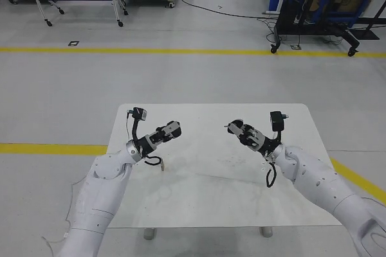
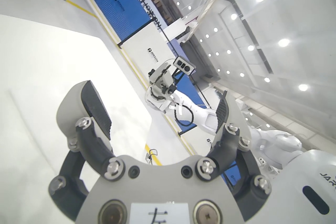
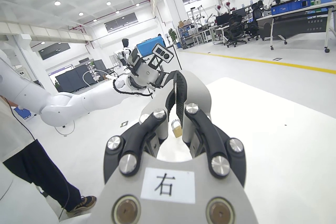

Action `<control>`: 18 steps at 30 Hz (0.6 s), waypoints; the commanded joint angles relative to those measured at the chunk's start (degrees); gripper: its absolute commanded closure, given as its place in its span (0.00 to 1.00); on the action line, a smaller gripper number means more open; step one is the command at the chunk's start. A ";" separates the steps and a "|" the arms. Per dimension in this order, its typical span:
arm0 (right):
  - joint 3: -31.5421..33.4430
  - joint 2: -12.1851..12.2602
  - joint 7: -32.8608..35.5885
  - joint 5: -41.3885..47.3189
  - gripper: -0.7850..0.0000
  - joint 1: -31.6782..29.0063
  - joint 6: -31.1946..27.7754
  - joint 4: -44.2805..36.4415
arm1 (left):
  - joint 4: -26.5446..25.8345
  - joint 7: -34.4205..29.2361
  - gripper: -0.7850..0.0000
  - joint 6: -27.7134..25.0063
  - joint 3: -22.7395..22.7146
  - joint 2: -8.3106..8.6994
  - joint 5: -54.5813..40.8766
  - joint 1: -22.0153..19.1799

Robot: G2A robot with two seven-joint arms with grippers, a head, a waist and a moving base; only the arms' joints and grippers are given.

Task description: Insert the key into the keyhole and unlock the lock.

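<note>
— How much room do I have?
— The white rectangular table [image 1: 289, 122] has grey floor [image 1: 180, 77] open on every side. Both arms are raised over its middle, well in from the edges, tips facing and apart.
— The lock?
— A small brass padlock with a silver shackle [image 3: 177, 129] shows in the gap between the fingers of the right gripper [image 3: 176, 78]. It's not gripped but beyond.
— Claws?
— The right pads are pressed nearly together. The left gripper [image 2: 157, 91] is spread wide, holding nothing.
</note>
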 commanded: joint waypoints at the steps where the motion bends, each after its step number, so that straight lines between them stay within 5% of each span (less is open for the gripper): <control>1: -0.03 0.00 0.03 -0.77 1.00 0.01 0.00 0.00 | 0.03 0.85 0.11 -0.01 0.00 0.00 4.49 0.00; 9: -0.03 0.00 0.03 -0.77 1.00 0.01 0.00 0.00 | 0.03 0.85 0.53 -0.01 0.00 0.00 4.49 0.00; 10: -0.03 0.00 0.03 -0.77 1.00 0.01 0.00 0.00 | 0.03 0.85 0.47 -0.01 0.00 0.00 4.49 0.00; 11: -0.03 0.00 0.03 -0.77 1.00 0.01 0.00 0.00 | 0.03 0.85 0.10 -0.01 0.00 0.00 4.49 0.00; 12: -0.03 0.00 0.03 -0.77 1.00 0.01 0.00 0.00 | 0.03 0.85 0.10 -0.01 0.00 0.00 4.49 0.00; 13: -0.03 0.00 0.03 -0.77 1.00 0.01 0.00 0.00 | 0.03 0.85 0.00 -0.01 0.00 0.00 4.49 0.00; 18: -0.03 0.00 0.03 -0.77 1.00 0.01 0.00 0.00 | 0.03 0.85 0.00 -0.01 0.00 0.00 4.49 0.00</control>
